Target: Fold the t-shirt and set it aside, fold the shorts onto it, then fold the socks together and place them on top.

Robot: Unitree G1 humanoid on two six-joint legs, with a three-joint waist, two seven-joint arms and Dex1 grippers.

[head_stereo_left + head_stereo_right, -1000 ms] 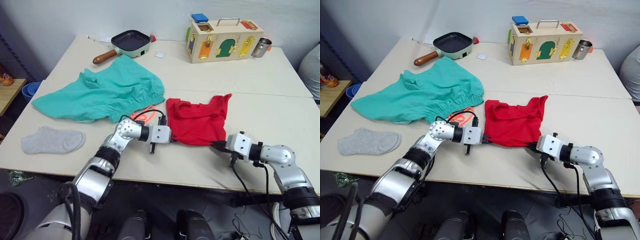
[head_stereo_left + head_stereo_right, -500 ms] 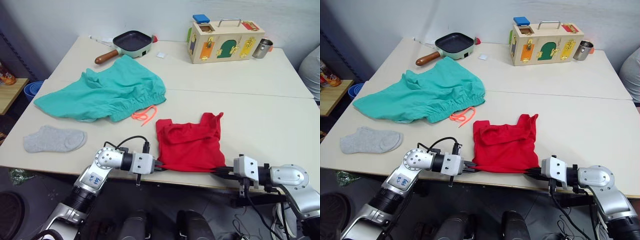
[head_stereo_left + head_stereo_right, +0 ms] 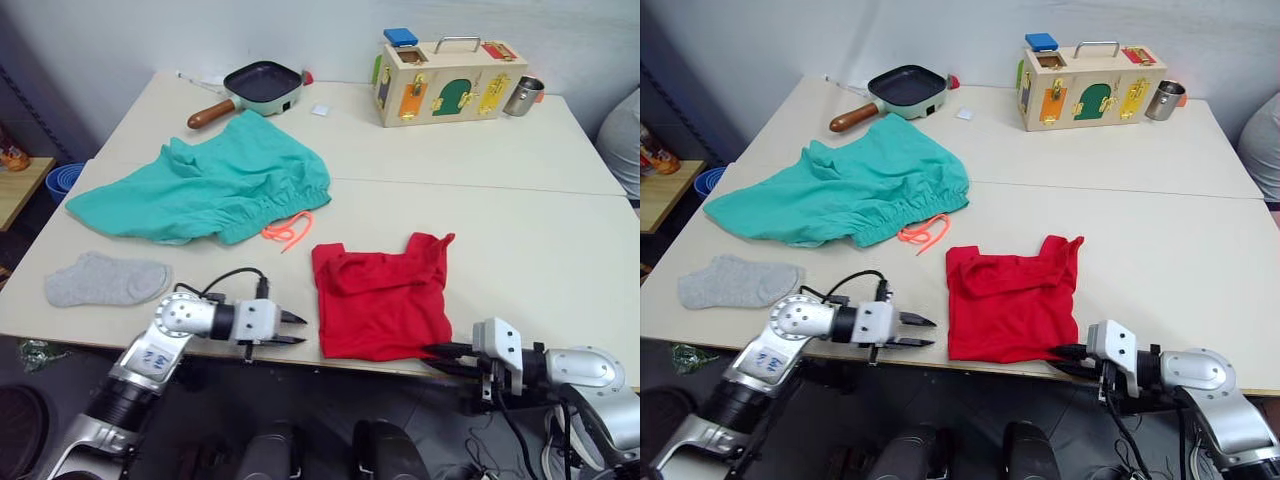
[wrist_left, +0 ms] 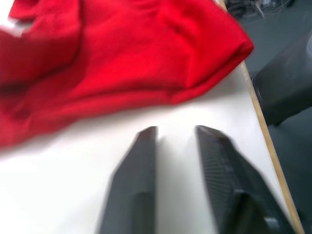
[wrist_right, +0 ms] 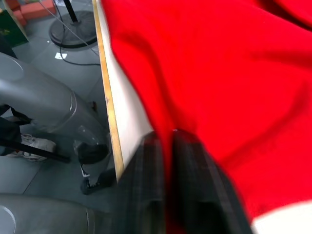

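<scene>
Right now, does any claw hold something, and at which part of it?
The left claw is open and holds nothing. The right claw is at the near edge of the red t-shirt, but whether it grips the cloth cannot be told.

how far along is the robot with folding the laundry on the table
Early on. The plain red t-shirt lies folded small at the table's near edge. The left gripper is open beside it; the right gripper is at its near corner. The teal-green shorts are unfolded, and two light grey socks lie flat, untouched.
</scene>
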